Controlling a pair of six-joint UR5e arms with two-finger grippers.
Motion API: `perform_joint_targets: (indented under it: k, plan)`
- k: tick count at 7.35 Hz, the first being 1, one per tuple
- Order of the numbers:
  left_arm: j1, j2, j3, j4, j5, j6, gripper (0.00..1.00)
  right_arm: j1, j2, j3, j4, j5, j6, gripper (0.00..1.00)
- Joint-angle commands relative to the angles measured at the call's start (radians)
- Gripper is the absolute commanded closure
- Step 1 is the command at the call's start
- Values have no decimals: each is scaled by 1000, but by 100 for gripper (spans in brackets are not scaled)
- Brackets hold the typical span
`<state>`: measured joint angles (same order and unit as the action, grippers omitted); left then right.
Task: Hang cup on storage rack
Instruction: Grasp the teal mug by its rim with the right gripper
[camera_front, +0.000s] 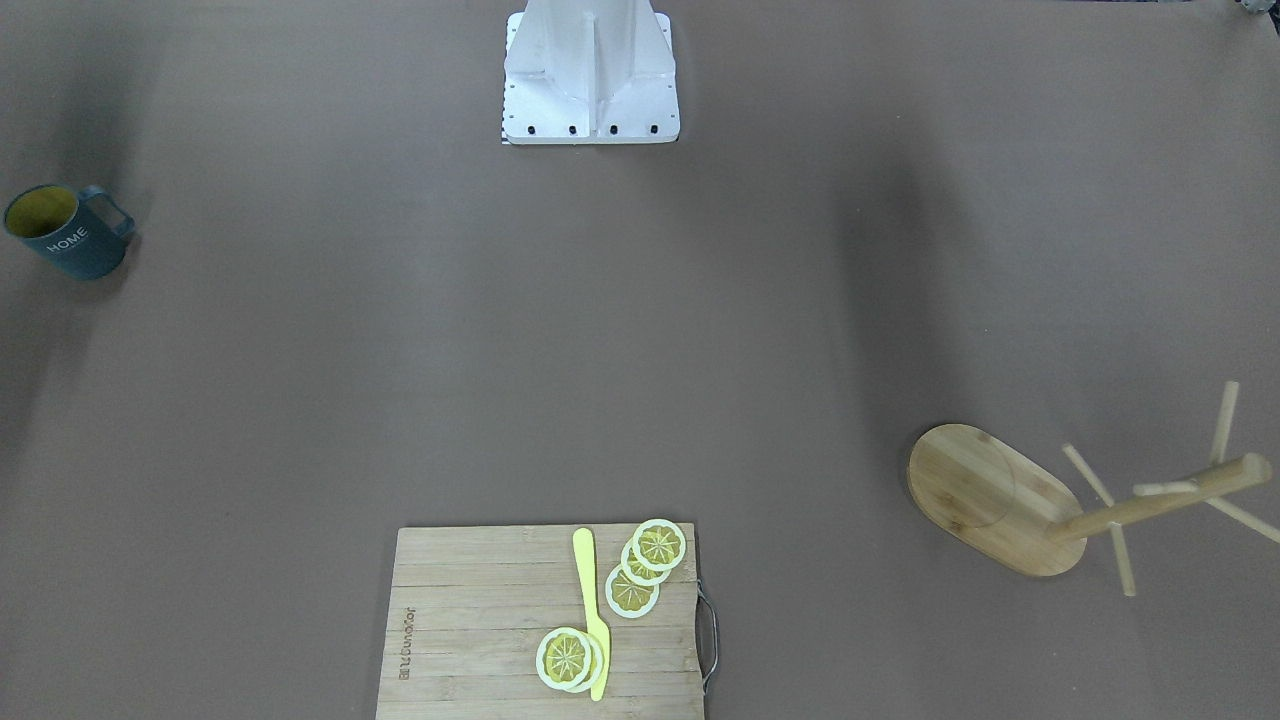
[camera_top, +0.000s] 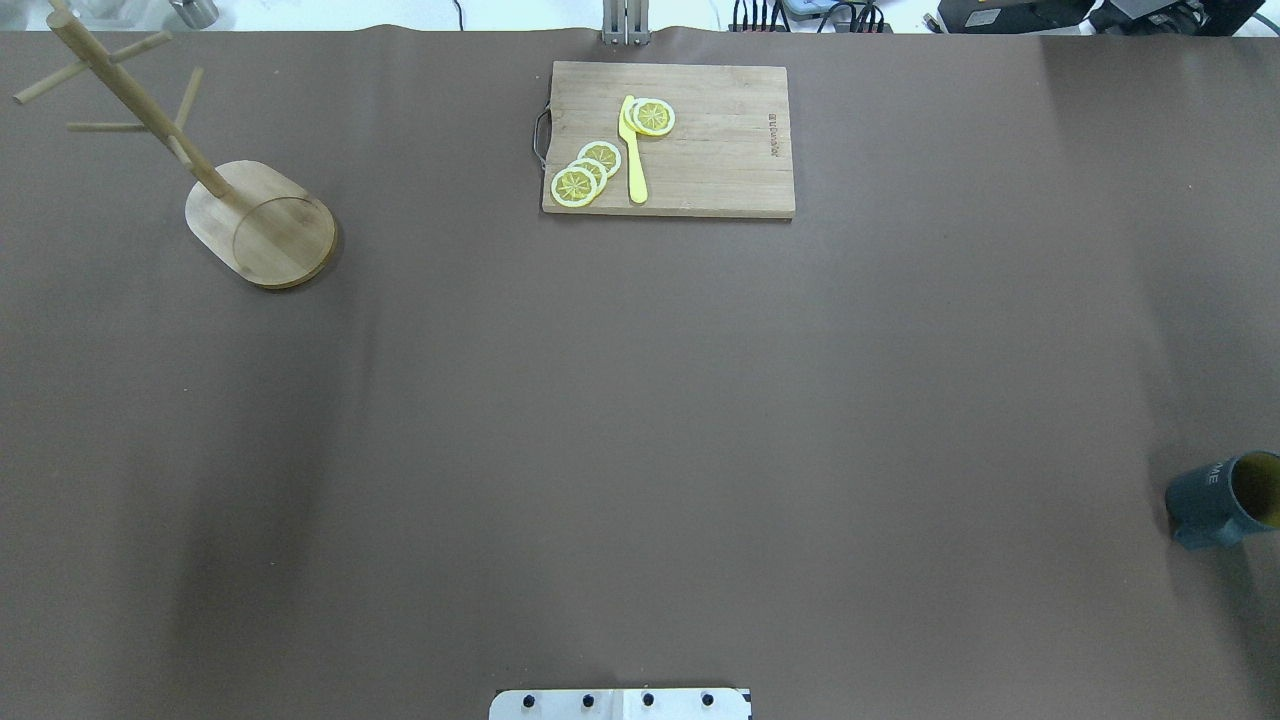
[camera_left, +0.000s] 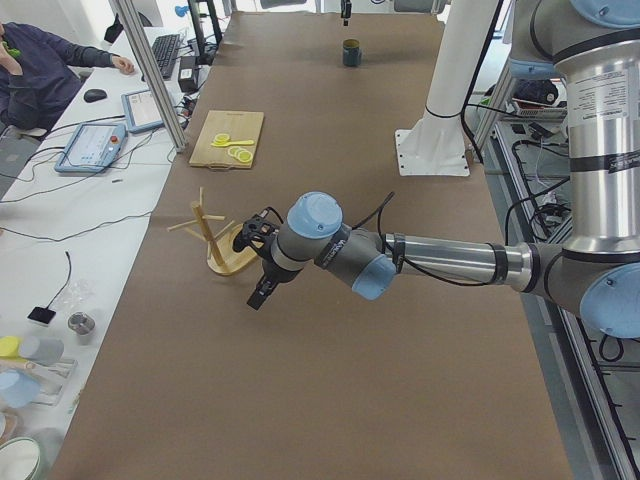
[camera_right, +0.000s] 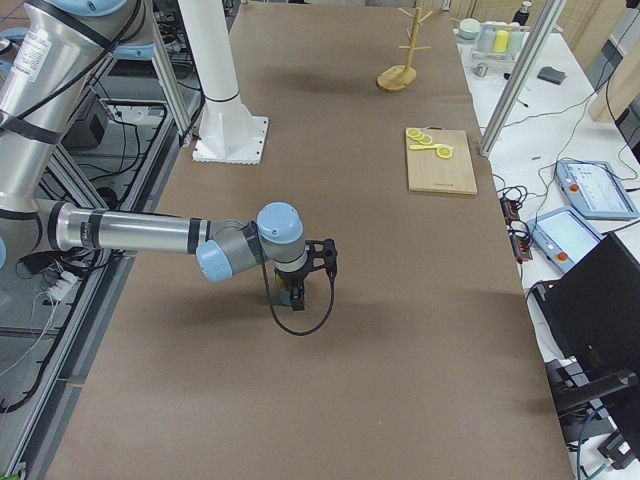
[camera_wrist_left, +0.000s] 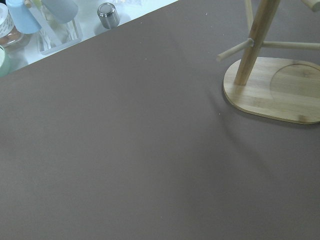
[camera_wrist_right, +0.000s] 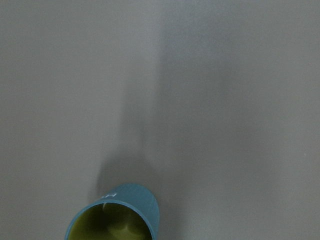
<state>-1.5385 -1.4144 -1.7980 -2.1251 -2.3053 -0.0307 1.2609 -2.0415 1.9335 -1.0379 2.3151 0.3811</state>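
The teal cup (camera_front: 68, 232) stands upright near the table's end on my right side, its handle toward the robot base; it also shows as cup (camera_top: 1225, 497) and cup (camera_wrist_right: 117, 216). The right gripper (camera_right: 300, 298) hangs just over it; I cannot tell if it is open or shut. The bamboo storage rack (camera_front: 1000, 500) stands upright at the far left corner, seen as rack (camera_top: 260, 225) and rack (camera_wrist_left: 280, 95), with bare pegs. The left gripper (camera_left: 262, 292) hovers beside the rack, a little nearer the robot; its state cannot be told.
A bamboo cutting board (camera_top: 700, 170) with lemon slices (camera_top: 585, 172) and a yellow knife (camera_top: 633, 150) lies at the far middle edge. The white robot base (camera_front: 590, 80) stands mid-table on the near side. Small containers (camera_wrist_left: 107, 14) sit beyond the table's far edge, at the left. A person sits at a side desk.
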Motion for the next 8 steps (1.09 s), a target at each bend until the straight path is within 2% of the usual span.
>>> perform_joint_targets:
  k: [1,3,4,5,6,7,8]
  plan:
    - [0,0,-3,-1,0,0,1,-142,-17,-5,52,-106,108,0]
    - [-2,2,-3,-3,0,0,1,-185,-17,-45,122,-123,113,3]
    - [-2,2,-3,-4,0,0,1,-201,-17,-79,194,-125,139,13]
    - [-2,2,-3,-4,0,0,1,-221,-16,-91,220,-125,140,36]
    - [-2,6,-1,-6,0,0,1,-241,-13,-90,223,-137,122,47]
    - [-2,6,-3,-7,0,0,1,-267,-9,-91,228,-184,81,47]
    - [-2,8,-1,-7,0,0,1,-268,-6,-91,228,-189,37,47]
